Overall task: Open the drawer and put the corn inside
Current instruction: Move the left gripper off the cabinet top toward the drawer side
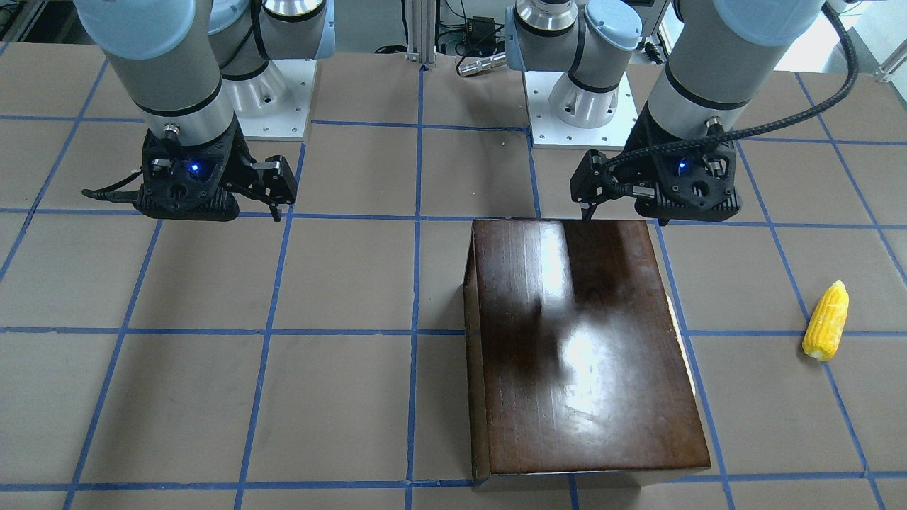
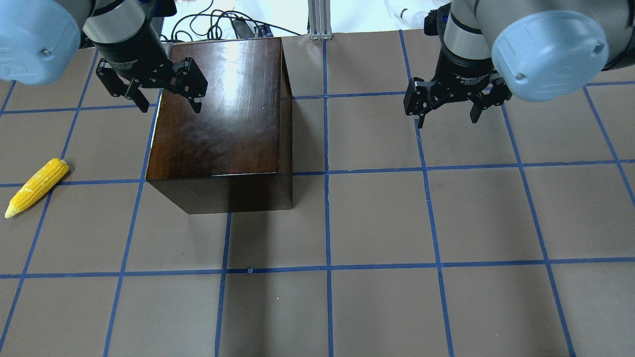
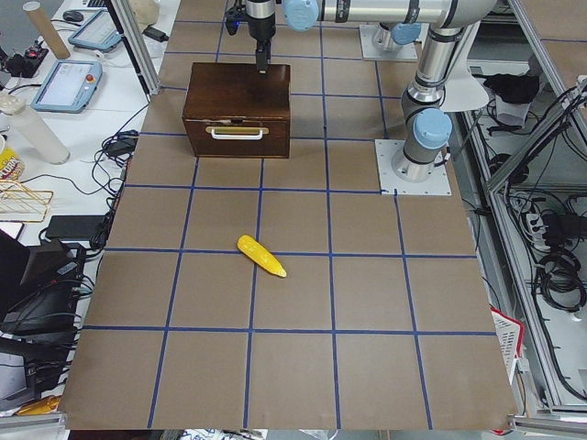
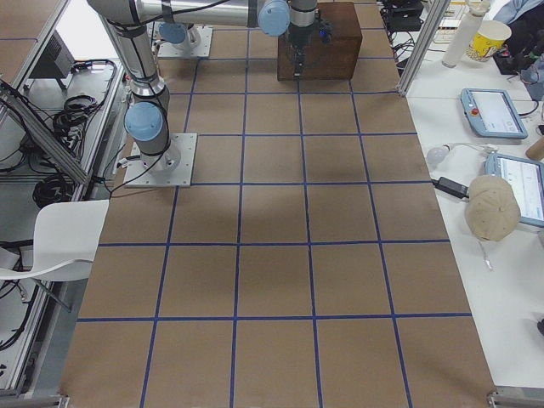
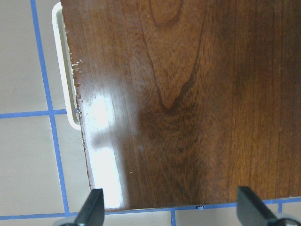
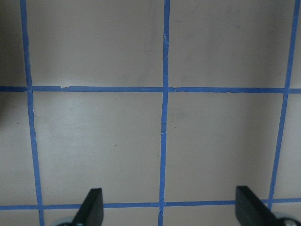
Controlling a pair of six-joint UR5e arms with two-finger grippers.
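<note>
Glossy dark-brown wooden box (image 2: 218, 114) blocks left-centre of desk (image 2: 397, 223); open run between its cream handle (image 3: 238, 133) and small yellow corn cob (image 2: 37, 187).

Overhead and front views face each other, sharing box (image 2: 218, 109) and corn (image 2: 37, 186)

Yellow corn (image 2: 37, 187), glossy dark-brown box (image 2: 218, 114), blue-gridded tan table (image 2: 377, 218)
</note>
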